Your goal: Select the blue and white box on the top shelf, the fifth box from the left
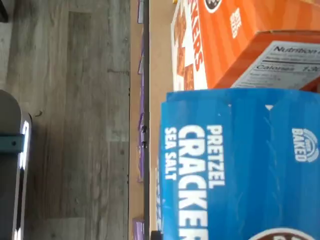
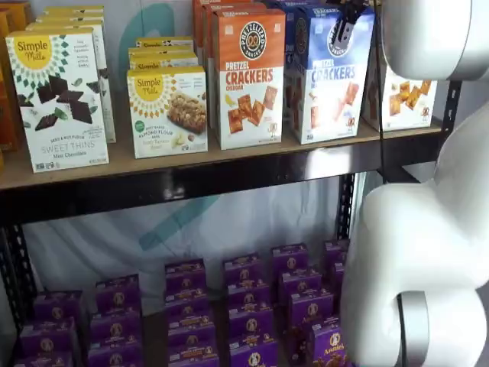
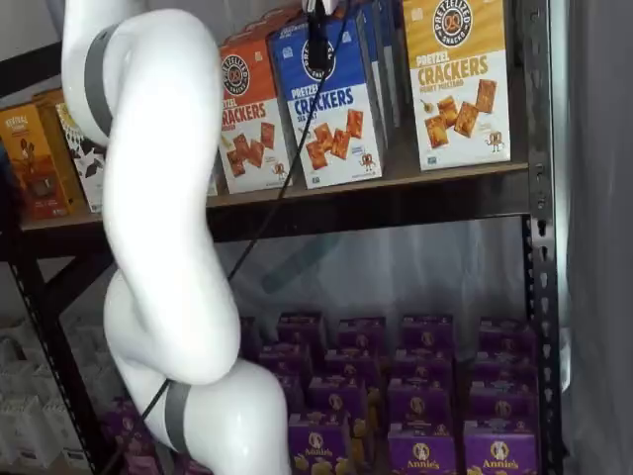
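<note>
The blue and white box stands upright on the top shelf, between an orange-topped box and a yellow-topped box. It also shows in a shelf view and fills much of the wrist view, where I read "PRETZEL CRACKERS SEA SALT". My gripper hangs at the box's top front, its black finger over the round logo with a cable beside it. It also shows in a shelf view as a dark shape at the box's top. No gap between the fingers shows, so I cannot tell its state.
The orange-topped cheddar box stands just left of the blue box, the yellow-topped cracker box to its right. Simple Mills boxes stand further left. Small purple boxes fill the lower level. My white arm stands before the shelves.
</note>
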### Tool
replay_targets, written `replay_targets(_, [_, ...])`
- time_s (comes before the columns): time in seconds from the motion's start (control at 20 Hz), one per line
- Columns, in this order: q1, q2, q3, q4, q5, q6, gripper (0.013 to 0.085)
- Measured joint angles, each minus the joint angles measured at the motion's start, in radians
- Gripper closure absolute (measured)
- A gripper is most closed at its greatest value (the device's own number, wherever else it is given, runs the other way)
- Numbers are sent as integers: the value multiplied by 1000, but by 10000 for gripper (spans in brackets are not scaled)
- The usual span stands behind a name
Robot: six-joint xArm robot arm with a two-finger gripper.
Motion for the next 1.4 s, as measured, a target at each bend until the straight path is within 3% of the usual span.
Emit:
replay_targets(0.65, [-36, -37, -15, 38, 84, -3, 410])
replay_targets(1.05, [-53, -113, -3, 3, 183, -17, 410])
replay_targets(1.4, [-110, -193, 55, -3, 263, -68, 410])
